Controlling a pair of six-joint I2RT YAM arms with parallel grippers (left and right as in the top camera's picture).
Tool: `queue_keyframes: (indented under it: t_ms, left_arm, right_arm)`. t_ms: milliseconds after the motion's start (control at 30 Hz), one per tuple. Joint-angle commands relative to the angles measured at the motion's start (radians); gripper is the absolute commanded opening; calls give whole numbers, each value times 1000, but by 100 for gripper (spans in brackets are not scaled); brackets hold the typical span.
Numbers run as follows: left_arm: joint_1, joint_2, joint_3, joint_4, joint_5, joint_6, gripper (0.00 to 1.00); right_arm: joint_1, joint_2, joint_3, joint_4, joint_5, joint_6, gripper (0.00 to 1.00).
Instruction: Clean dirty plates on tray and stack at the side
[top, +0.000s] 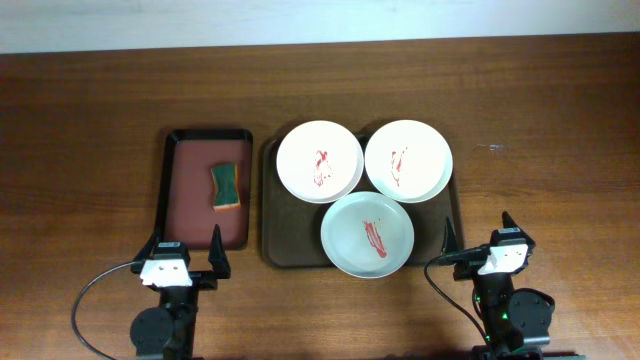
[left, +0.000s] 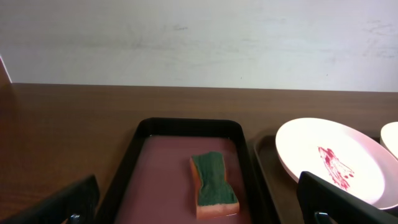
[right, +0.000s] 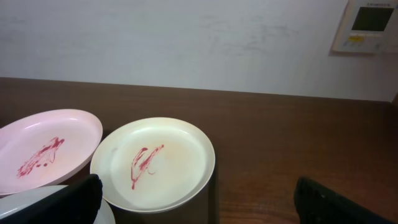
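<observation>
Three plates with red smears lie on the dark brown tray (top: 272, 215): a white plate (top: 319, 162) at the back left, a white plate (top: 407, 160) at the back right, and a pale grey-green plate (top: 367, 234) in front. My left gripper (top: 187, 257) is open and empty at the table's front, just short of the small tray. My right gripper (top: 480, 240) is open and empty, right of the big tray. The right wrist view shows the back right plate (right: 155, 163) and the back left plate (right: 43, 149). The left wrist view shows the back left plate (left: 333, 158).
A smaller black-rimmed reddish-brown tray (top: 180, 200) stands left of the big tray and holds a green and orange sponge (top: 226, 187), also in the left wrist view (left: 213, 185). Bare wooden table (top: 540, 150) lies to the right. A wall runs behind.
</observation>
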Motion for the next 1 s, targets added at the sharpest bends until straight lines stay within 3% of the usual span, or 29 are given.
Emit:
queue_keyframes:
  t_ms: [0, 733, 967]
  left_arm:
    - [3, -4, -3, -2, 14, 23, 100]
    - [2, -4, 0, 82, 9, 23, 99]
    - [3, 34, 142, -170, 11, 23, 99]
  right_arm:
    - [-5, -5, -5, -3, -13, -6, 99]
    - [-4, -5, -5, 36, 56, -52, 99]
    - [-4, -2, 18, -55, 11, 55, 99]
